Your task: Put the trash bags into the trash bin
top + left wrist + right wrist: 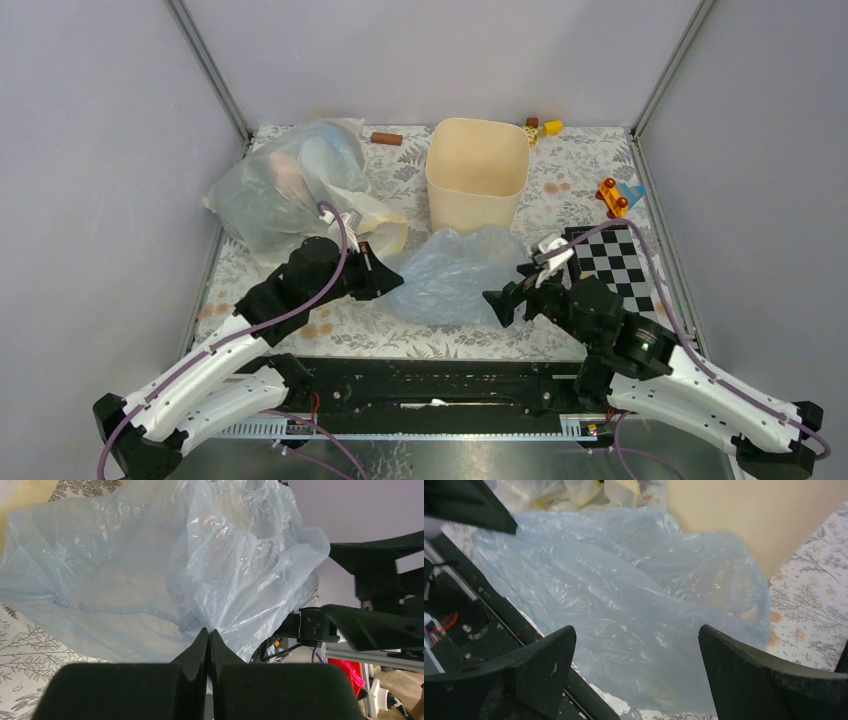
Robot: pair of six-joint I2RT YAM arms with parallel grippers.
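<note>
The crinkly pale blue plastic bag (450,275) is between the left gripper (208,632), pinching its edge, and the spread right gripper (636,630).

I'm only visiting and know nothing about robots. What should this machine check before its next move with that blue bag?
1. Left jaws shut on the blue bag: ok.
2. Right jaws open and facing the bag, not yet gripping: ok.
3. Trash bin upright, mouth open: ok.
4. Room inside the bin: ok, it looks empty.
5. Blue bag free of the clear whitish bag: cannot tell.
6. Bag lifted off the table: ok, the left jaws hold it up.
</note>
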